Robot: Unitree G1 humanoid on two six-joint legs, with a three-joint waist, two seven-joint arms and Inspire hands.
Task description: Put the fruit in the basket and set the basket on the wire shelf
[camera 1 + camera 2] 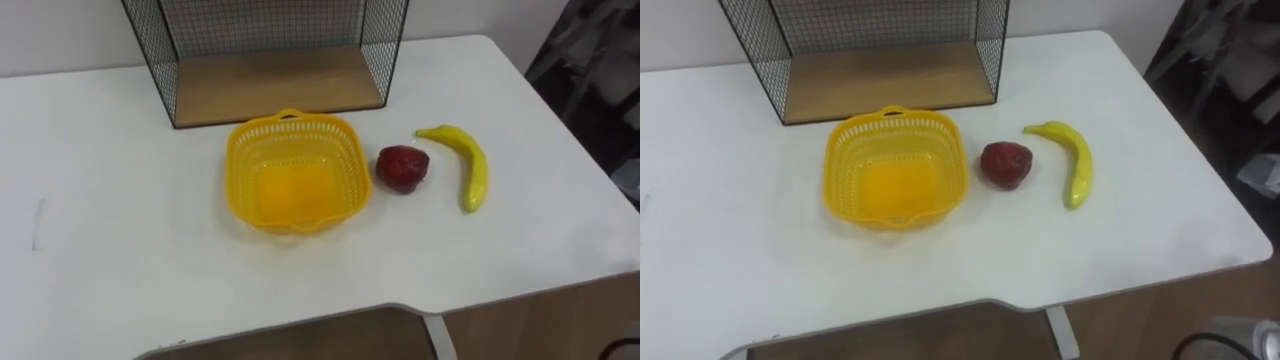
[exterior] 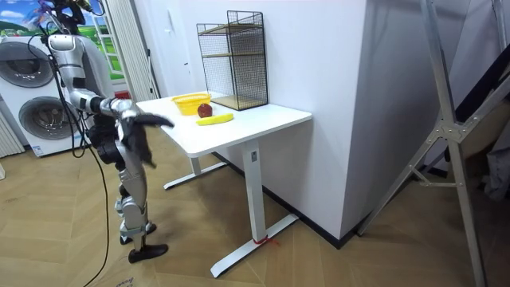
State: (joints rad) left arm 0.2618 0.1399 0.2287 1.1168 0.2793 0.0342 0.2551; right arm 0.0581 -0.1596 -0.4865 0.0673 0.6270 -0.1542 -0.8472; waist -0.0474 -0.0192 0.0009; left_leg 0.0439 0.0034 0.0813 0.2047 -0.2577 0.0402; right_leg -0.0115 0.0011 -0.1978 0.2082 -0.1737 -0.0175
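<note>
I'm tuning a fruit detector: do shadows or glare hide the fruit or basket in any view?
Left eye view: even light; the banana and the red fruit cast only faint, soft shadows on the white table, and the basket glows bright yellow inside, without glare. Room view: the same even light, with no shadow over the fruit.

Yellow basket [image 1: 898, 190] on a white table [image 1: 740, 260]. At its three o'clock, red fruit [image 1: 1006, 164], then banana [image 1: 1072, 162]; wire shelf [image 1: 880, 70] at twelve.

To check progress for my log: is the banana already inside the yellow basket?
No, the banana lies on the white table, right of the red fruit, outside the empty basket.
</note>
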